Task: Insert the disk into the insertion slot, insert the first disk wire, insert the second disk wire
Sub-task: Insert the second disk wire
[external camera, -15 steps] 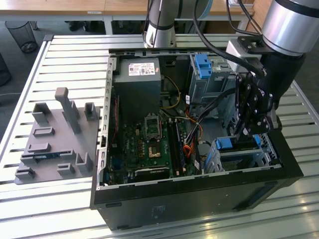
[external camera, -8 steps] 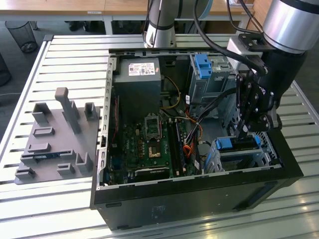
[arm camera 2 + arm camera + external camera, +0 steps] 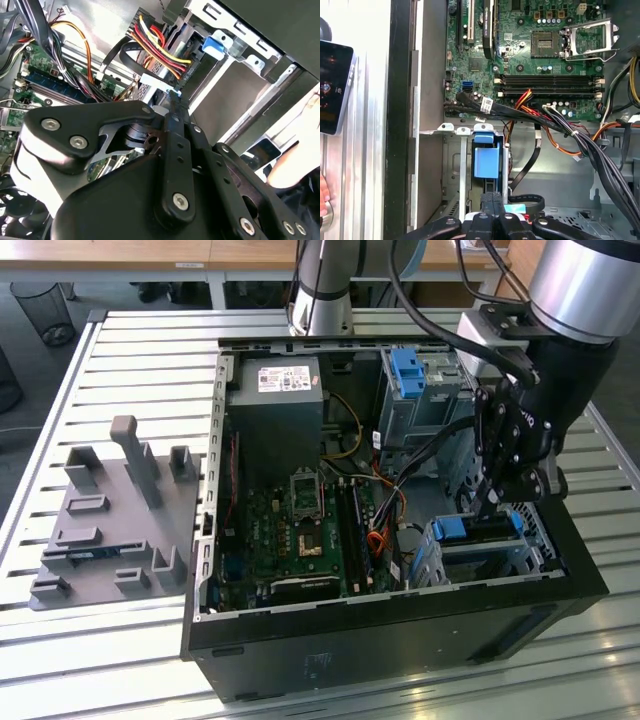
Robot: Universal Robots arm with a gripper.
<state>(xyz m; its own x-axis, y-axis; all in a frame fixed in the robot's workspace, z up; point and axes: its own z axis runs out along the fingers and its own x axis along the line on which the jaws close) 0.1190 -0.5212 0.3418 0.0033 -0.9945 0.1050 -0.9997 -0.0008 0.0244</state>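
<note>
The black two-fingered gripper (image 3: 492, 502) hangs inside the open black computer case (image 3: 400, 640), its fingers shut and empty beside a black wire connector (image 3: 491, 201), though the fingertips are partly hidden; just beyond the fingertips sits the disk in its bright blue plastic frame (image 3: 485, 161), already seated in the low silver perforated drive cage (image 3: 480, 555); the connector looks light and rigid, its trailing cable limp, so it is likely best held by the plug's flat sides; the pins are probably fragile; a green motherboard (image 3: 530, 60) lies well apart
</note>
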